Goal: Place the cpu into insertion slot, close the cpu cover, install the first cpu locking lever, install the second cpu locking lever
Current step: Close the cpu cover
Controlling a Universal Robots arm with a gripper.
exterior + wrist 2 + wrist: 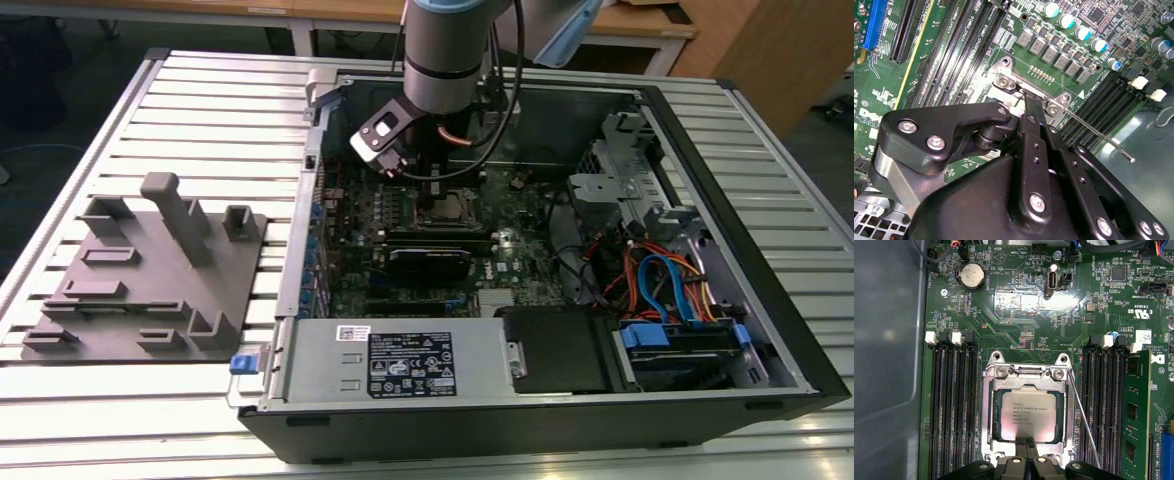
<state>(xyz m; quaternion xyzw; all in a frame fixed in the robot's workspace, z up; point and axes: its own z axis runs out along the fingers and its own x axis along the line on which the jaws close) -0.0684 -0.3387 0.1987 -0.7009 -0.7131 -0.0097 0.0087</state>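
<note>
The pincer point(1025, 441) is closed, fingertips together, at the edge of the cover point(1029, 384). The cpu point(1028, 412) lies flat, metal top up, in the slot point(985, 390), framed by the cover. A thin lever point(1084, 420) slants free beside the slot, along the memory slots point(954, 405). The arm point(447, 50) drops upright into an open computer case point(534, 420) lying on a slatted metal desk point(174, 120). A grey fixture plate point(147, 280) sits at the exterior view's left.

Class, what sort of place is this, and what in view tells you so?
Probably a robotics lab bench: a grey robot arm reaches into an open black computer case on a ribbed silvery metal table, a grey moulded fixture plate beside it.
</note>
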